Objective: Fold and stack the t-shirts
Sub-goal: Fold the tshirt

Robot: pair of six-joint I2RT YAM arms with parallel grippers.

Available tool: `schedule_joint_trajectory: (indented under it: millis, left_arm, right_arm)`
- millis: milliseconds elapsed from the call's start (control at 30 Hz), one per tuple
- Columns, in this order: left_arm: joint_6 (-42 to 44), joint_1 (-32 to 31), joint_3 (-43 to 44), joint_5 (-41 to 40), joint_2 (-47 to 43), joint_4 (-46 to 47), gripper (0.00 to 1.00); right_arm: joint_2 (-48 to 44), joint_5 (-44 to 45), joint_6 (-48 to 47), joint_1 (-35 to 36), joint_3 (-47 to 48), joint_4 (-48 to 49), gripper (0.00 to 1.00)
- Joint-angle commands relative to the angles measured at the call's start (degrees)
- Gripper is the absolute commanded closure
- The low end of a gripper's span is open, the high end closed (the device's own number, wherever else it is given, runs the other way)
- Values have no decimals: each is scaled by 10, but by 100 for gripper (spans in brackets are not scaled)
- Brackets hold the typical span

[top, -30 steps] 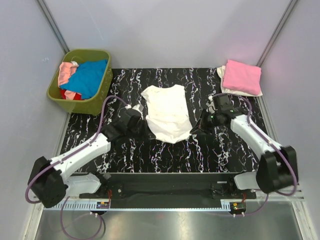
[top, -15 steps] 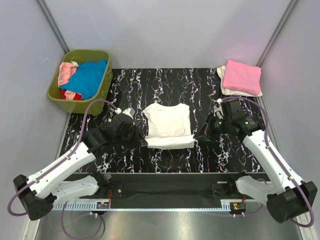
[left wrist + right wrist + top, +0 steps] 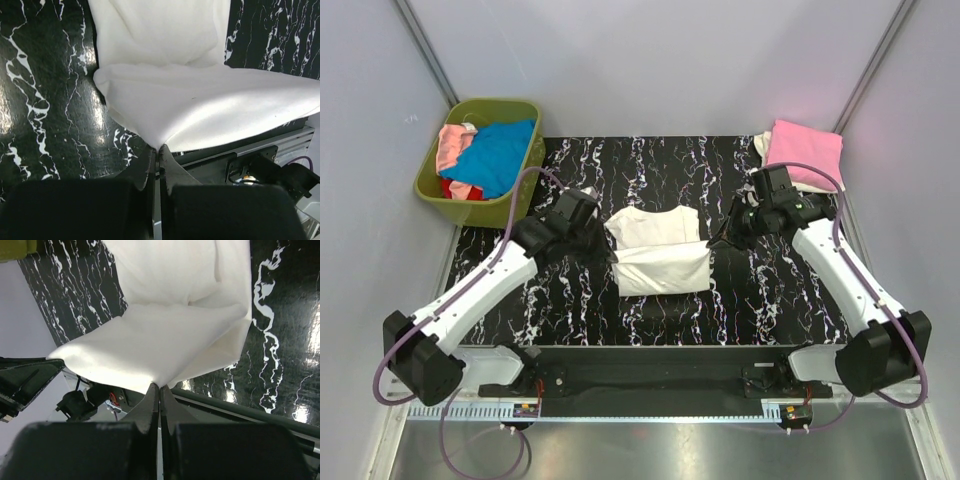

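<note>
Two stacked t-shirts (image 3: 804, 155) far right | we fold white t-shirt (image 3: 660, 262), left tool (image 3: 158, 149) and right tool (image 3: 160, 386) pinching it | more in basket (image 3: 470, 210)

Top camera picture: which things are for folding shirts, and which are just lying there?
For the job: white t-shirt, left tool, right tool, folded pink t-shirt, blue t-shirt.
Just lying about: green basket, black marbled table.

In the basket (image 3: 485, 211), red shirt (image 3: 448, 187) mostly under blue shirt (image 3: 500, 155); far right on the table, cream shirt (image 3: 761, 146) mostly under folded pink shirt (image 3: 804, 152).
</note>
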Motion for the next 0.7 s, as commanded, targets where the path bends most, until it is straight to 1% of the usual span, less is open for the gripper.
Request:
schedule_joint_trajectory:
  millis: [0,200,300,500,533,600,633,667]
  left_arm:
    - [43,32,35,47,25,19,98]
    - [87,89,56,111,91,46,98]
    - [114,107,97,127,132,43,98]
    - [162,132,230,137,245,16,99]
    - [171,137,246,139,276,13,99]
    - [177,149,286,138,310,7,99]
    - [182,154,302,139,345,3,99]
    - [184,163,317,146,363,-2,99]
  right_arm:
    - [31,14,-26,-21,40,22,100]
    - [113,-3,-38,-37,83,46,100]
    - [151,-2,-44,-45,116,49,100]
    - [232,-8,-47,-66,200,57,100]
    - [243,-9,-48,-71,210,59,100]
    - [284,-11,-47,-75,243,60,100]
    - [300,-15,-47,-76,255,61,100]
    - [333,-20,-48,-78,278,60,100]
